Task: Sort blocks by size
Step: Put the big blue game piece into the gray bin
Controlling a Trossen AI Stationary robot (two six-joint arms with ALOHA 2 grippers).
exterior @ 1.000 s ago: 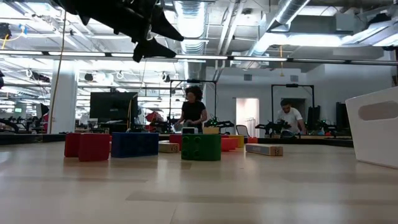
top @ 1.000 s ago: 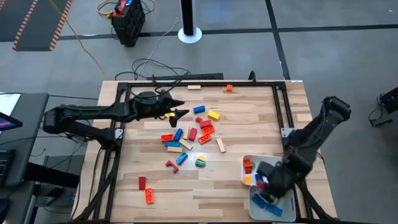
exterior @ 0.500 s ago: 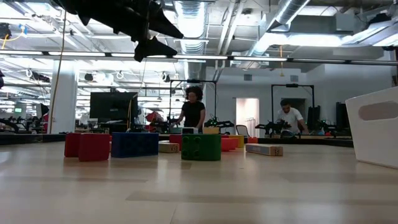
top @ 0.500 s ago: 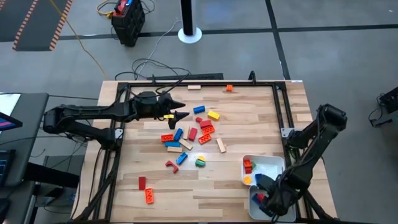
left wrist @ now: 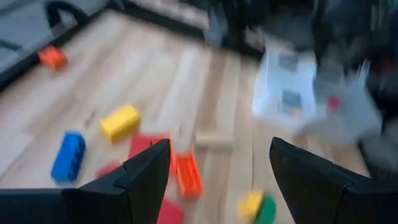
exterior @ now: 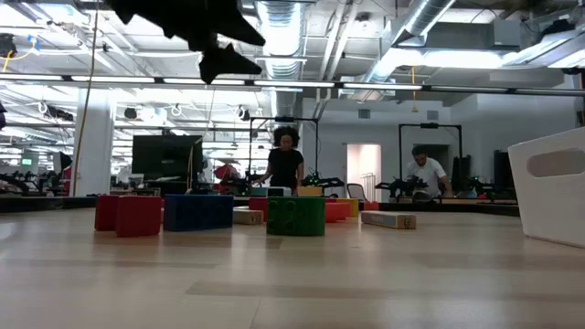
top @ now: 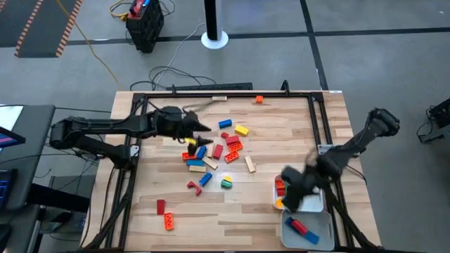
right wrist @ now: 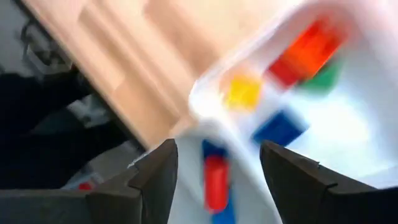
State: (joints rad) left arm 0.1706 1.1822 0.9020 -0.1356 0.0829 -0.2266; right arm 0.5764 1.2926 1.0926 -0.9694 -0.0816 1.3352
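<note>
**Two Trays Partly Filled, Both Grippers Empty Above the Table**

While most of the blocks (top: pixel 214 156) are left scattered over the middle of the wooden table (top: pixel 281 133), two white trays are seen at its near right corner. In the upper tray (top: pixel 313 204), red and yellow pieces are visible along its left side, the remainder being covered by the right arm; from the right wrist view, red, yellow, green and blue pieces are shown inside it. In the lower tray (top: pixel 320 223), a red block and a blue block are held, the red lying on top of the blue.

The right gripper (top: pixel 287 184) is positioned above the left edge of the upper tray, its arm stretched in from the right edge of the table. Its fingers (right wrist: pixel 155 180) are spread apart and nothing is caught between them.

The left gripper (top: pixel 200 126) is held over the upper left part of the block cluster, with its arm extended across from the left side of the table. Its fingers (left wrist: pixel 146 174) are parted, and no block is gripped; in the low view the gripper is seen raised well above the tabletop.

Apart from the cluster, a red block (top: pixel 160 206) and an orange block (top: pixel 169 221) are found near the lower left, and a small orange piece (top: pixel 259 99) and a tan wooden block (top: pixel 219 98) lie at the far edge.
</note>
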